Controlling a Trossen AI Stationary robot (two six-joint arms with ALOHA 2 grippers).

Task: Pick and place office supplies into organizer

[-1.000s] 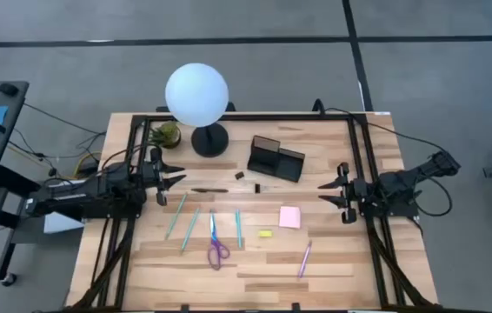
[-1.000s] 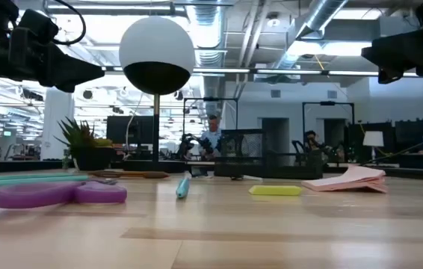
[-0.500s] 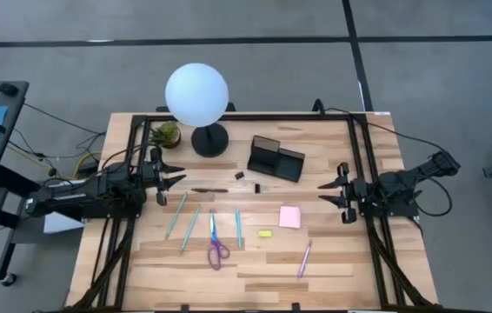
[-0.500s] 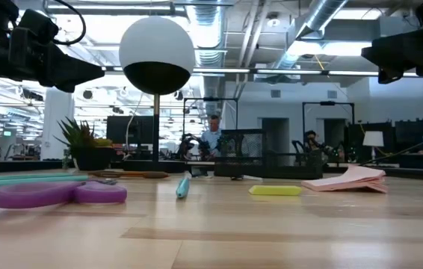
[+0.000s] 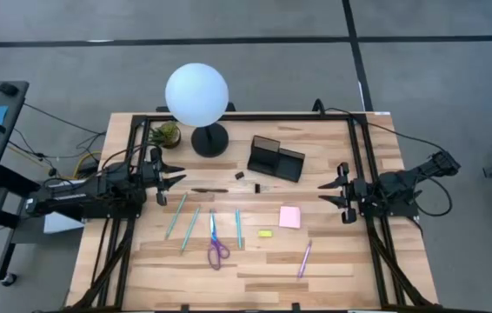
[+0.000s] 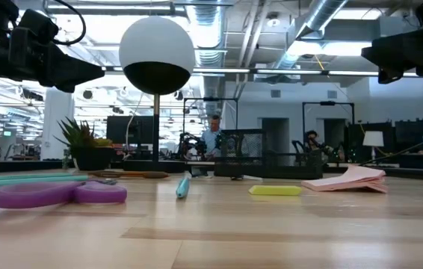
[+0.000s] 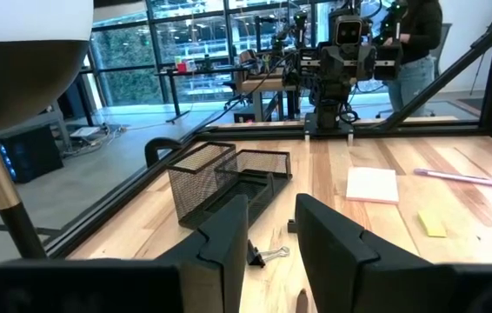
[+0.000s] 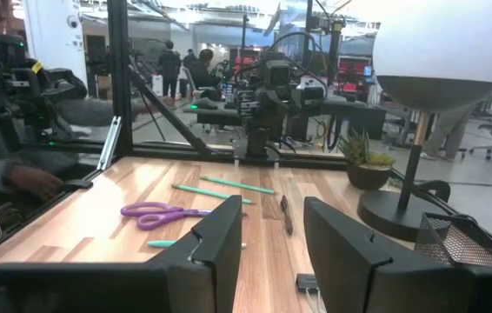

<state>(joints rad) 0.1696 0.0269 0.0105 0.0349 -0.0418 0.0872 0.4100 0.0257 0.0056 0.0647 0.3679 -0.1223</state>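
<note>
The black mesh organizer stands at the far middle of the table. In front of it lie three teal pens, a dark pen, purple-handled scissors, a pink sticky pad, a small yellow piece, a pink-purple pen and two black clips. My left gripper hovers level at the table's left side, open, with nothing between its fingers. My right gripper hovers level at the right side, also open and empty.
A white globe lamp on a black base and a small potted plant stand at the far left, beside the organizer. A black frame rail runs around the table. People show in the room beyond the table.
</note>
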